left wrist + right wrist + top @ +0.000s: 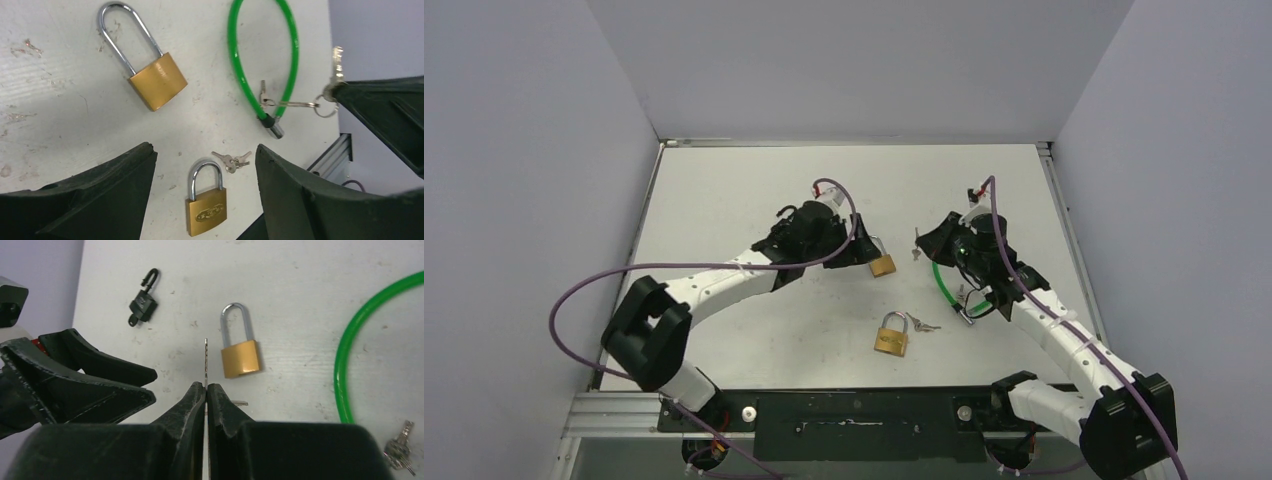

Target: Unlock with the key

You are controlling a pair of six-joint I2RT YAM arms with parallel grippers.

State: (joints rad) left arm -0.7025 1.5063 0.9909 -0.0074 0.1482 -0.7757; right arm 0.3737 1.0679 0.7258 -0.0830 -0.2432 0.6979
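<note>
1. I am pinching the thin silver key in the closed right claw; it is probably light, stiff and slippery.
2. The left claw is hovering wide and empty near the long-shackled brass padlock on the tabletop; it is seemingly dense, so I would grip its body.

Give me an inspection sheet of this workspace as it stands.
Surface: white table, scuffed and stained.
Job's things: long-shackle brass padlock lying flat, shackle looks closed; short brass padlock nearer the arms, loose keys beside it; key held upright, a second key hanging from its ring.
Clutter: green cable lock with a second key bunch beside it; small black padlock.
Grippers: left gripper open, holding nothing; right gripper shut on one key of the ringed pair.
Cables: purple cables run along both arms, off the locks.
Surroundings: plain walls on three sides; metal frame at the near edge.
</note>
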